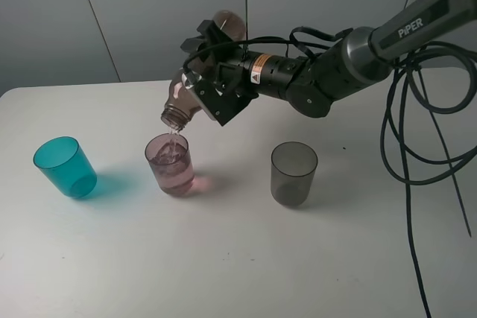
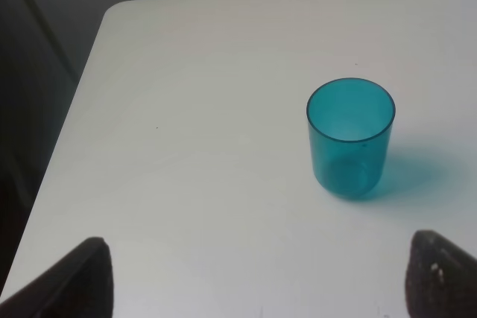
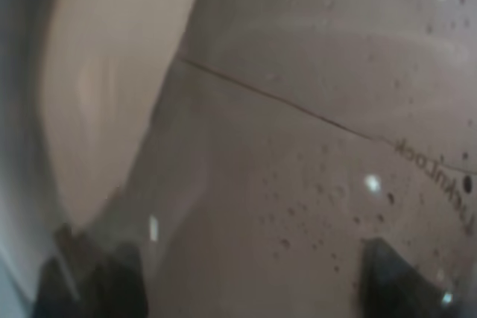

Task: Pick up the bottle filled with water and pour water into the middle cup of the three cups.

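The high view shows the right claw [image 1: 216,80] clenched round the middle of the tilted smoky bottle [image 1: 181,100], its neck just above the pink middle cup [image 1: 170,163], water running in; the left wrist view shows the left claw [image 2: 264,288] spread empty, apart from the teal cup [image 2: 350,139]; the right wrist view shows only the bottle's droplet-specked wall, likely slick and squeezable.

Smoky brown-grey, see-through: bottle [image 1: 181,94]; close up it looks brownish, speckled with dark droplets, faint dark lettering on it. Pale pink, translucent: middle cup [image 1: 170,165]. Strong teal: teal cup [image 1: 65,167], teal-tinted shadow beside it. Smoky dark grey: grey cup [image 1: 293,174]. Plain white: table [image 1: 238,266]. Black: right gripper [image 1: 203,65], cables [image 1: 406,132]. Dark grey arm [image 1: 350,61], white PIPER lettering, orange-and-white label [image 1: 258,67]. Pale grey wall [image 1: 149,13], thin dark seams.
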`<state>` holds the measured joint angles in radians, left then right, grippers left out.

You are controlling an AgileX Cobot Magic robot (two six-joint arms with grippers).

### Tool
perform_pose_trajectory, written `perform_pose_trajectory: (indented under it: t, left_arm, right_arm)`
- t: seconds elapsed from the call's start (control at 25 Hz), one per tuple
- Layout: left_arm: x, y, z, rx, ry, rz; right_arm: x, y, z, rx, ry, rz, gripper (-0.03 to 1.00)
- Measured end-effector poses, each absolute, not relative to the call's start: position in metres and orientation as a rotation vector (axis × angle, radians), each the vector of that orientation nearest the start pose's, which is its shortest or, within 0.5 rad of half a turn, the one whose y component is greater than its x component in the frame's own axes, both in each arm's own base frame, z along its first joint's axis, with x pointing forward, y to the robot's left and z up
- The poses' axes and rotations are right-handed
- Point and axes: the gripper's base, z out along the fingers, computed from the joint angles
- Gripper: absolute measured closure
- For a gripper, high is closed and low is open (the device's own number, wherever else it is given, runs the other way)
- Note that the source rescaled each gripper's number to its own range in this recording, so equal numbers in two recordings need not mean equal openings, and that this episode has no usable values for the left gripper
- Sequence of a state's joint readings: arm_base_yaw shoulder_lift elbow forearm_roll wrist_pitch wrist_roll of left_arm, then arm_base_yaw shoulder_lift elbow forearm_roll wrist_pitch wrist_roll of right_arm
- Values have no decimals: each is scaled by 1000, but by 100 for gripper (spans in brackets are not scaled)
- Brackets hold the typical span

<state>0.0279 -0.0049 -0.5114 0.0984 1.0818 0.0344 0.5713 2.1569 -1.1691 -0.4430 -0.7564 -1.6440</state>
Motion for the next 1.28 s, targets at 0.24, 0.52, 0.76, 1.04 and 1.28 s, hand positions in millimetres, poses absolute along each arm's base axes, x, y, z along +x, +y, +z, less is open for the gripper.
perform_pose_trajectory:
  t: [0.24, 0.52, 0.76, 1.04, 1.28]
  left_arm:
    - [-8, 8, 279, 0, 2049, 157]
    - [-8, 8, 279, 0, 2049, 157]
    - [-8, 8, 279, 0, 2049, 157]
    - [-8, 8, 279, 0, 2049, 157]
    - [-8, 8, 279, 0, 2049, 157]
  right_arm:
    - [359, 266, 137, -1806, 235, -771, 97]
    - [356, 269, 137, -1826, 132, -787, 97]
    - [352, 272, 138, -1813, 70, -784, 97]
    - [352, 272, 139, -1806, 63, -785, 97]
    - [352, 272, 139, -1801, 92, -762, 97]
